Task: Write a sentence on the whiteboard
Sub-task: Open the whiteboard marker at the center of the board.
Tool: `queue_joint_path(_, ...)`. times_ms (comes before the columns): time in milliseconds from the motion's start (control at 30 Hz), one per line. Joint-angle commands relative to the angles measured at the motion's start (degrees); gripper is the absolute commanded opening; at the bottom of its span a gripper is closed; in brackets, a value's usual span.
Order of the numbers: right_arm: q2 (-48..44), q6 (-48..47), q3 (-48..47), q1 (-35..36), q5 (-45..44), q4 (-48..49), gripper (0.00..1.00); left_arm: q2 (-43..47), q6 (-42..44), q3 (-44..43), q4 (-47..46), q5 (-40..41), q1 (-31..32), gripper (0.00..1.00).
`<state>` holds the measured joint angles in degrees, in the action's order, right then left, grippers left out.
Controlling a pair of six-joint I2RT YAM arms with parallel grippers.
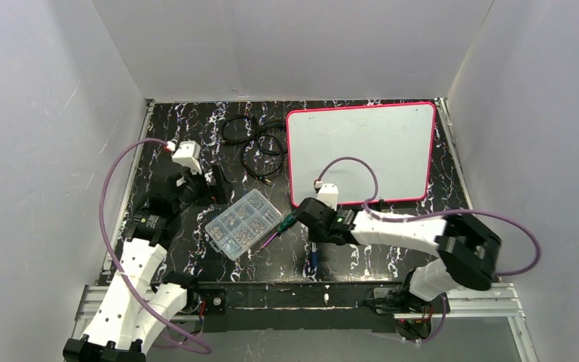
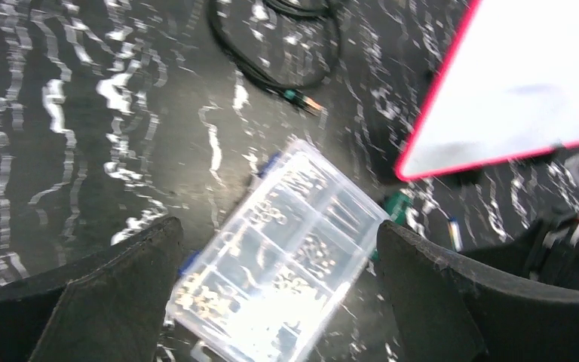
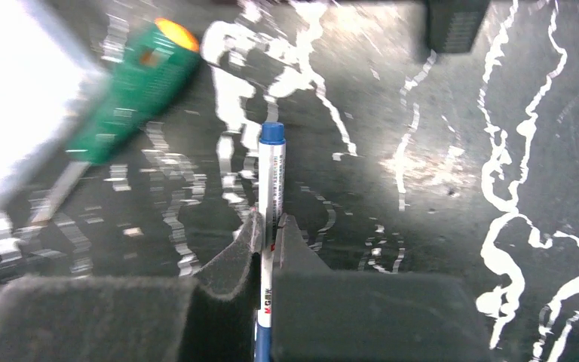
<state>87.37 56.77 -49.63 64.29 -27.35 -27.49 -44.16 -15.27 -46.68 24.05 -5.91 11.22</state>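
From above, your whiteboard point(image 1: 377, 139) lay flat at the far right of the black, white-veined tabletop point(image 1: 188, 124). Its pink-red frame was mostly in view and its surface plain white, with the right arm's purple cable point(image 1: 347, 158) looping over its near edge. Your right pincer point(image 1: 313, 235) reached left, just in front of the board's near left corner, over a blue marker point(image 1: 313, 258). To its left lay a green-handled screwdriver point(image 1: 283, 222), then a clear compartment box point(image 1: 243, 224) set askew, and coiled black cables point(image 1: 252, 143) lay farther back, left of the board. Your left pincer point(image 1: 209, 182) hung just behind the box. In the left wrist view that pincer stood wide, its two dark fingers point(image 2: 113, 294) framing the box below. The board's corner showed at upper right, blurred and glaring, and the cables ran along the top. In the right wrist view your right pincer was drawn narrow onto the marker's white barrel, both fingers point(image 3: 234, 256) against it, the blue end pointing away from the camera. I could not tell whether the marker rested on the tabletop or was lifted. The screwdriver lay at upper left, apart from the marker.
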Motion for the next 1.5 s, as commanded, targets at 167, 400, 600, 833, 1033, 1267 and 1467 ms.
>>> queue_joint_path(167, -21.7, -5.5, 2.1, 0.0, -2.5, 22.3, 0.01, 6.3, -11.1, 0.5, -2.1, -17.1, 5.5, 0.99)
queue_joint_path(400, -25.5, -12.0, 1.8, 0.0, -4.2, 38.2, 0.01, 6.0, -21.6, 3.4, -10.4, -30.4, 8.2, 0.99)
queue_joint_path(600, -26.5, -11.3, 4.2, 0.1, 0.1, 50.2, 0.01, 2.7, -28.9, 6.2, -20.0, -30.2, 15.0, 0.99)
queue_joint_path(833, -27.1, -11.4, 3.7, 0.0, -0.3, 50.9, 0.01, -2.9, -29.2, 5.4, -26.3, -26.9, 24.7, 0.75)
queue_joint_path(1033, -27.2, -11.4, 3.6, 0.0, -0.2, 50.6, 0.01, -4.4, -28.0, 5.2, -26.5, -25.1, 27.3, 0.38)
queue_joint_path(1267, -27.7, -11.0, 3.9, 0.0, 1.1, 49.0, 0.01, -4.8, -26.4, 4.7, -26.4, -23.3, 27.5, 0.36)
queue_joint_path(1467, -29.2, -10.3, 4.8, 0.0, -0.2, 46.5, 0.12, -6.5, -23.5, 3.6, -24.8, -24.7, 27.5, 0.00)
